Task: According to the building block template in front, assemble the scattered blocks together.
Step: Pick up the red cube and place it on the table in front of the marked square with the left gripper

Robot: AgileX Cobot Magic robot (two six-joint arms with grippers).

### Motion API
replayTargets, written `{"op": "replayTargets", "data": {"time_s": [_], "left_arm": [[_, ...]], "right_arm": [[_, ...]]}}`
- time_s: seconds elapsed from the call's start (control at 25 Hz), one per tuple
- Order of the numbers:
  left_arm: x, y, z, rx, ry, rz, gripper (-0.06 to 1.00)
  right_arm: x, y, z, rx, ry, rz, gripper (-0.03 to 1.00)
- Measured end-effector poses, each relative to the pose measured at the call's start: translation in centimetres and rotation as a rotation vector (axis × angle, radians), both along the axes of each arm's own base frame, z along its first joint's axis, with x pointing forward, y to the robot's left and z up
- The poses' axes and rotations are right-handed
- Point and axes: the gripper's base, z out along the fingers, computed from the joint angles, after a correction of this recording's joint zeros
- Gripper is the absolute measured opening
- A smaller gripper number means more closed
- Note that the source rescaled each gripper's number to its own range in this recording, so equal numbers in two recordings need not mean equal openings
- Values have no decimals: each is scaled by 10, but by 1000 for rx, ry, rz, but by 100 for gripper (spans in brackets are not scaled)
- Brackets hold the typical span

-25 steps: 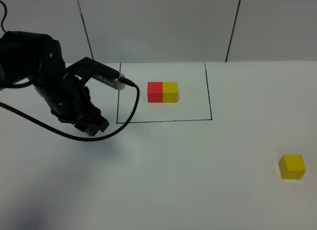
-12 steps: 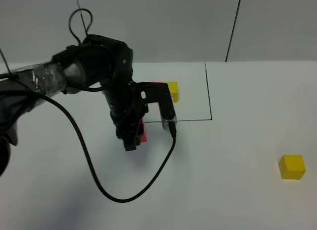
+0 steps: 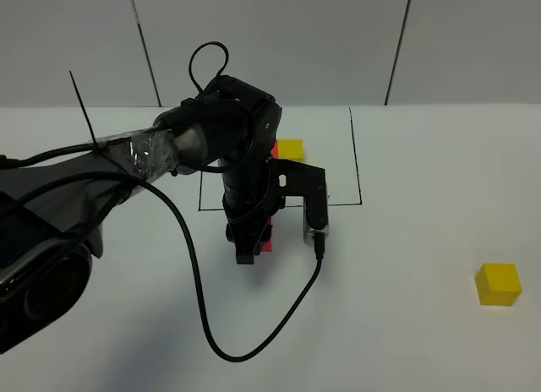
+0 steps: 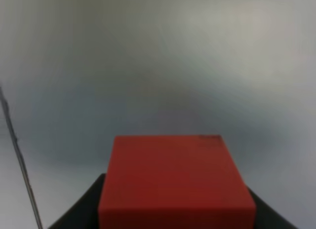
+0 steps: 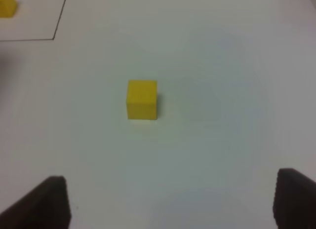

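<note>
The template is a red and yellow pair inside a black-line frame point(image 3: 356, 155). Its yellow cube point(image 3: 291, 149) shows, and its red cube point(image 3: 274, 146) is mostly hidden behind my left arm. My left gripper point(image 3: 254, 242) is shut on the loose red cube point(image 3: 268, 237), just in front of the frame's front line. In the left wrist view the red cube point(image 4: 175, 182) fills the space between the dark fingers. The loose yellow cube point(image 3: 497, 284) sits alone at the right. In the right wrist view my right gripper point(image 5: 173, 204) is open and empty, short of that yellow cube point(image 5: 142, 99).
A black cable point(image 3: 203, 299) loops from the left arm over the white table in front of the gripper. The frame's corner line point(image 5: 59, 21) and the template's yellow cube point(image 5: 6, 4) show at the edge of the right wrist view.
My left arm has swung right with the red cube, from left of the frame to in front of its front line. The loose yellow cube has not moved.
</note>
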Motion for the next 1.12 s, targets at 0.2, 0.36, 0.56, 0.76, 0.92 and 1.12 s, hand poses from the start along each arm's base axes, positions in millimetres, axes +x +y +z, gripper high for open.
{"op": "replayTargets", "data": {"time_s": [0.2, 0.36, 0.56, 0.76, 0.92, 1.12], "left_arm": [[3, -2, -11, 5, 10, -5, 0], [3, -3, -24, 8, 31, -3, 0], [4, -5, -33, 4, 31, -2, 0], [7, -6, -32, -15, 6, -3, 0], [8, -8, -31, -26, -8, -3, 0], [8, -8, -31, -28, -10, -4, 0]], "right_arm": [[0, 0, 0, 0, 0, 0, 79], [0, 0, 0, 0, 0, 0, 79], [0, 0, 0, 0, 0, 0, 79], [0, 0, 0, 0, 0, 0, 79], [0, 0, 0, 0, 0, 0, 79], [0, 0, 0, 0, 0, 0, 79]]}}
